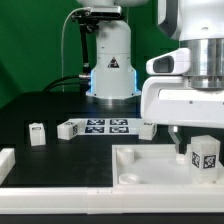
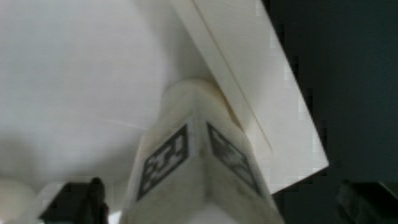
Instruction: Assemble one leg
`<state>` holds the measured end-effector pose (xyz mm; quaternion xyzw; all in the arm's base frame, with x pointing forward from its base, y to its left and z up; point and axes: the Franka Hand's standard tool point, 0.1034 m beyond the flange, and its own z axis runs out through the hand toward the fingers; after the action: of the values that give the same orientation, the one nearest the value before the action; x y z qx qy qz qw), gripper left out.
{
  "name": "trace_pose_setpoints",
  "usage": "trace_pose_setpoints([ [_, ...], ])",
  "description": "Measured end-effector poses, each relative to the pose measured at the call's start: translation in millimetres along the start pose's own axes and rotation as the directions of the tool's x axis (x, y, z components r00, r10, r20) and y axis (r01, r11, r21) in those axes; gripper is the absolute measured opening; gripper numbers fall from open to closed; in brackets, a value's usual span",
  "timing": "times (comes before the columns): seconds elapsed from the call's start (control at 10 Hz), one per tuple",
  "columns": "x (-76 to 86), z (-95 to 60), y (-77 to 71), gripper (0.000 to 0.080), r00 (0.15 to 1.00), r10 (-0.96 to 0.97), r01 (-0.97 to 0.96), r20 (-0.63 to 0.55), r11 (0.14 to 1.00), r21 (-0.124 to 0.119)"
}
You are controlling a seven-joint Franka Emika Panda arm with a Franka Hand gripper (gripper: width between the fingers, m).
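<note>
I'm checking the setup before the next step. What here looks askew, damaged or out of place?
Nothing stands out. The leg stands upright on the square panel beneath the claw; no damage shows.

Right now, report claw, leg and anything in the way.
Claw down over the leg, open. Leg upright on the square panel, at a corner. Spare leg and marker board stand apart, nothing blocking.
</note>
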<state>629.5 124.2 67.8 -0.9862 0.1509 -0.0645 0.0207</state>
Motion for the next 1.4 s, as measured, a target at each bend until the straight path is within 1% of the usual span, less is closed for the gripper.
trace_pose_setpoints([
  [0.2, 1.4, -0.3, 1.7, 0.0649, 0.970, -0.243, 0.243, -0.001, 0.970, -0.008],
  [0.3, 1.4, -0.3, 1.8, 0.0649, 0.951, -0.309, 0.309, -0.001, 0.951, -0.008],
  [0.4, 1.6, 0.0, 3.5, 0.0649, 0.905, -0.424, 0.424, 0.001, 0.905, -0.014],
  [0.6, 2.2, 0.4, 5.1, 0.0649, 0.853, -0.521, 0.521, 0.004, 0.853, -0.018],
  [0.7, 2.1, 0.6, 5.2, 0.0649, 0.858, -0.514, 0.514, 0.004, 0.858, -0.019],
  [0.8, 2.1, 0.7, 5.4, 0.0541, 0.858, -0.514, 0.514, 0.005, 0.858, -0.019],
  [0.9, 2.1, 0.7, 5.4, 0.0390, 0.858, -0.514, 0.514, 0.005, 0.858, -0.019],
  [1.0, 2.0, 0.8, 5.3, 0.0291, 0.868, -0.496, 0.496, 0.004, 0.868, -0.018],
  [1.2, 2.0, 1.0, 5.5, 0.0292, 0.884, -0.468, 0.468, 0.004, 0.884, -0.018],
  [1.3, 1.9, 1.1, 5.4, 0.0292, 0.908, -0.420, 0.420, 0.003, 0.907, -0.017],
  [1.4, 0.8, 1.3, 4.3, 0.0292, 0.957, -0.289, 0.289, -0.001, 0.957, -0.014],
])
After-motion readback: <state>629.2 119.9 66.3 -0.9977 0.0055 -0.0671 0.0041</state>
